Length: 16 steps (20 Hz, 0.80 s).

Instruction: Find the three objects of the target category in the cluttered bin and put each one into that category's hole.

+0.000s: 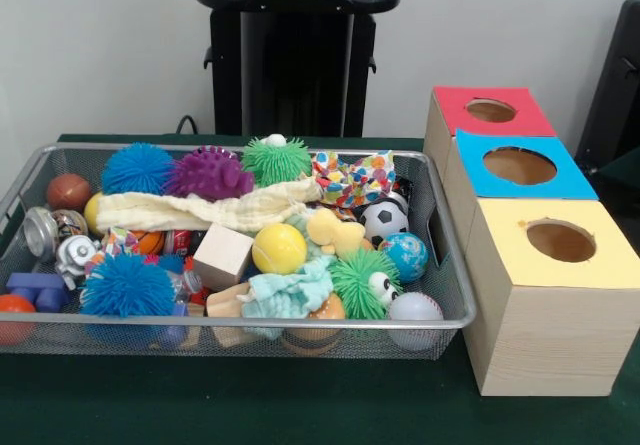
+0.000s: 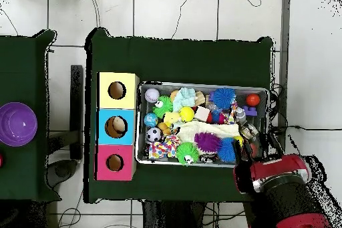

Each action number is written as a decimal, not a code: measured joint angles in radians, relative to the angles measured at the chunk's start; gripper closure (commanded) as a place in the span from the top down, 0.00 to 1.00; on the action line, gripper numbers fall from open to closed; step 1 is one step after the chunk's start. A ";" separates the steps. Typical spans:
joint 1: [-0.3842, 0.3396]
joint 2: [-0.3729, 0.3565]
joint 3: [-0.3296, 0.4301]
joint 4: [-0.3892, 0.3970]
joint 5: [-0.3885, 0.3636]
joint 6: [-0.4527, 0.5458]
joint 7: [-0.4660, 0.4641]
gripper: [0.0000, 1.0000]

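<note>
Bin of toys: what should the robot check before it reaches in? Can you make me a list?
1. The bin sits flat on the table beside the boxes: ok.
2. The holes in the red box, blue box and yellow box are uncovered: ok.
3. All the toys can be seen: not ok. They are piled up, and a cream cloth lies across some of them.
4. The gripper is near the bin: ok. In the overhead view it is at one corner.
5. The gripper is ready to grab: cannot tell.
6. Which toys belong in which hole: cannot tell.
</note>
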 measured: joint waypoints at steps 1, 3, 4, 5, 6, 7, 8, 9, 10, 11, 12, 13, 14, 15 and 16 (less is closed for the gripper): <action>0.002 0.002 0.000 0.001 0.006 0.000 0.000 1.00; 0.009 0.006 -0.002 0.006 0.029 0.000 -0.001 1.00; 0.013 0.008 -0.003 0.010 0.043 0.000 -0.002 1.00; 0.017 0.009 -0.003 0.014 0.055 0.000 -0.005 1.00; 0.022 0.011 -0.004 0.019 0.071 -0.001 -0.009 1.00; 0.027 0.013 -0.004 0.024 0.087 -0.001 -0.013 1.00; 0.031 0.017 -0.004 0.028 0.099 -0.001 -0.021 1.00; 0.035 0.021 -0.005 0.033 0.112 -0.001 -0.028 1.00; 0.037 0.023 -0.005 0.034 0.115 -0.001 -0.033 1.00; 0.038 0.026 -0.005 0.035 0.118 -0.001 -0.039 1.00; 0.040 0.030 -0.005 0.037 0.123 -0.002 -0.048 1.00; 0.042 0.035 -0.006 0.039 0.128 -0.002 -0.058 1.00; 0.043 0.037 -0.006 0.040 0.134 -0.003 -0.063 1.00; 0.044 0.039 -0.006 0.041 0.137 -0.003 -0.066 1.00; 0.046 0.041 -0.007 0.042 0.145 -0.003 -0.072 1.00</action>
